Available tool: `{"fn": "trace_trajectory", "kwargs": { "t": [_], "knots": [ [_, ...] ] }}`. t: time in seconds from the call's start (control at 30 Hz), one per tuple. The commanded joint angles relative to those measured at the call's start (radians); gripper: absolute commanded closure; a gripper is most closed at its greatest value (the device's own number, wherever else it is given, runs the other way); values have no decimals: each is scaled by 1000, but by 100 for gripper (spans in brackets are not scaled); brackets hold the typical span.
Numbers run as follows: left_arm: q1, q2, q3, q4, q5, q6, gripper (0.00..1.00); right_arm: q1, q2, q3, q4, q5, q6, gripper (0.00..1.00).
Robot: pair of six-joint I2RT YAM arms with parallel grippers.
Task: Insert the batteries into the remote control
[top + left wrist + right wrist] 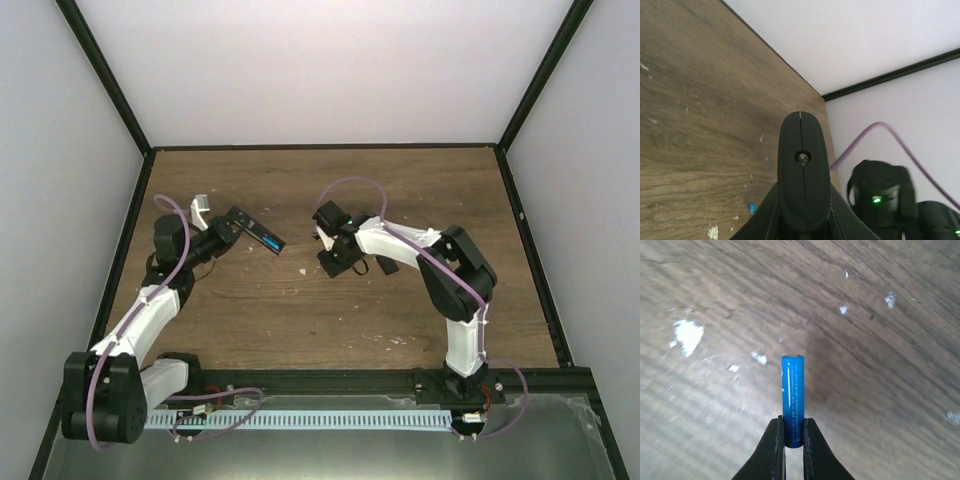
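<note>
My left gripper (pixel 232 226) is shut on one end of the remote control (pixel 262 236), a slim black bar held above the table at the left, with blue showing along its far part. In the left wrist view the remote control (pixel 804 165) appears end-on as a black oval between my fingers (pixel 769 212). A small blue battery (pixel 752 207) shows below it. My right gripper (pixel 794 440) is shut on the lower end of this blue battery (pixel 792 390), which stands upright over the table. In the top view this right gripper (pixel 335 262) sits at mid-table.
White specks of debris (pixel 687 335) dot the wooden table (pixel 300 320). A small black piece (pixel 384 265) lies just right of the right gripper. Black-framed white walls (pixel 320 70) enclose the table on three sides.
</note>
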Motion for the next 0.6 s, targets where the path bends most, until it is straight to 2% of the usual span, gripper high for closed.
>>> {"fn": "trace_trajectory", "kwargs": {
  "t": [0.0, 0.17, 0.37, 0.57],
  "knots": [
    [6, 60, 20, 40, 141, 24, 100, -11, -136, 51, -124, -74, -15, 98],
    [4, 117, 12, 64, 215, 41, 100, -12, -184, 158, -292, -165, -28, 98],
    [-42, 224, 11, 195, 302, 18, 100, -11, -180, 291, -443, -321, -27, 98],
    [-131, 296, 23, 256, 273, 24, 100, -2, -174, 363, -528, -341, -28, 98]
  ]
}}
